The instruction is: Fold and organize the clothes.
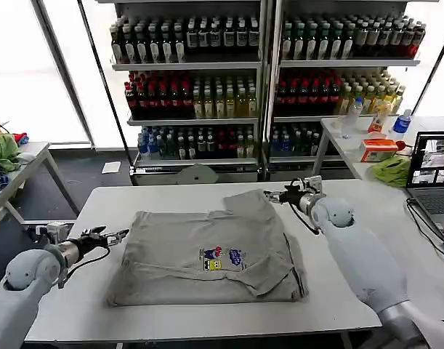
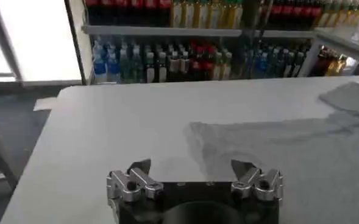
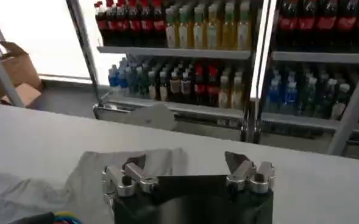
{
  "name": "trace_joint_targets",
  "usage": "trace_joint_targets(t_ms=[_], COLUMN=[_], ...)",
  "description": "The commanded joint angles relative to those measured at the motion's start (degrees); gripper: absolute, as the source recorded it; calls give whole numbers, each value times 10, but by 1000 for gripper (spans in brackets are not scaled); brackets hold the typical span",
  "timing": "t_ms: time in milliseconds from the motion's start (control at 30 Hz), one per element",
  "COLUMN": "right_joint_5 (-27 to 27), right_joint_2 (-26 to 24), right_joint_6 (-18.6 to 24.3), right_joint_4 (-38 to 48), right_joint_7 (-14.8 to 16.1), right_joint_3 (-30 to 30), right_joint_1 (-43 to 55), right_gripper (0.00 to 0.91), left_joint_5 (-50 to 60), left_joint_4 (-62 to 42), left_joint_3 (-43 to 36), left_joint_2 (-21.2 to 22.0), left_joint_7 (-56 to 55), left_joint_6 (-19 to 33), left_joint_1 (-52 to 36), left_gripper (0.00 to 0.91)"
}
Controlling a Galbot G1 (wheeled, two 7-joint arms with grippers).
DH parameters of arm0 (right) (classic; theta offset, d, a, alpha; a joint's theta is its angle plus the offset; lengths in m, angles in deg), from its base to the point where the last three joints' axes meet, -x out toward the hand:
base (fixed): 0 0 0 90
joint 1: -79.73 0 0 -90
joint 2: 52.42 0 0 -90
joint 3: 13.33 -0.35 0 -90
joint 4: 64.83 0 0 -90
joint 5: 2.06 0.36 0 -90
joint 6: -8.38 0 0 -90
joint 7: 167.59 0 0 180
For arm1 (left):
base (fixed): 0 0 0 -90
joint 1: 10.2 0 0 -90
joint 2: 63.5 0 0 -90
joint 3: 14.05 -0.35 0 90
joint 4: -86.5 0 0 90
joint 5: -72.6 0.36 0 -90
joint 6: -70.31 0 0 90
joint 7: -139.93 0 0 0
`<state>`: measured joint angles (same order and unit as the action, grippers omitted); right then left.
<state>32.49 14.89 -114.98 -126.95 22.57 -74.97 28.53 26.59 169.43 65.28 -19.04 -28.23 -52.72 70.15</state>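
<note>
Grey short-sleeved shirt (image 1: 211, 254) lies spread on the white table (image 1: 120, 200), its small multicolour chest print (image 1: 222, 259) facing up and its folds hard to read. From the head view, the left gripper (image 1: 118, 235) hovers just beside the shirt's left edge, jaws wide and empty. The right gripper (image 1: 274, 195) sits at the far sleeve, also wide apart. Its wrist view shows grey cloth under the fingers (image 3: 135, 163); whether they touch it is unclear. Shelves of bottles (image 1: 200, 87) stand behind.

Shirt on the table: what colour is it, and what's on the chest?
The shirt is light grey with a small multicolour chest print in blue, red and yellow. The head view shows it best.
</note>
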Motion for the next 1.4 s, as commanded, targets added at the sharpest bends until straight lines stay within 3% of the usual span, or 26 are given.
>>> trace_joint_targets(t_ms=[33, 300, 333, 367, 400, 433, 1333, 1400], right_joint_5=[-16, -37, -37, -38, -39, -39, -15, -13], right_joint_2=[49, 82, 86, 89, 90, 92, 85, 84], right_joint_6=[0, 1, 0, 0, 0, 0, 0, 0], right_joint_4=[101, 140, 145, 147, 147, 146, 113, 113], right_joint_7=[15, 10, 9, 10, 11, 13, 8, 8], right_joint_3=[11, 19, 18, 18, 21, 24, 42, 42], right_joint_1=[42, 48, 50, 51, 52, 52, 41, 42], right_gripper=[907, 907, 856, 584, 423, 0, 0, 0], left_joint_5=[-5, -5, -5, -5, -5, -5, 7, 10], left_joint_4=[-129, -142, -141, -141, -140, -140, -189, -196], left_joint_3=[-115, -122, -122, -122, -122, -121, -126, -127], left_joint_2=[39, 52, 52, 53, 53, 54, 80, 83], left_joint_7=[5, 4, 4, 4, 4, 4, 19, 21], left_joint_6=[0, 0, 0, 0, 0, 0, 0, 0], left_joint_1=[-155, -169, -167, -166, -165, -163, -183, -187], left_gripper=[907, 907, 907, 907, 907, 907, 907, 665])
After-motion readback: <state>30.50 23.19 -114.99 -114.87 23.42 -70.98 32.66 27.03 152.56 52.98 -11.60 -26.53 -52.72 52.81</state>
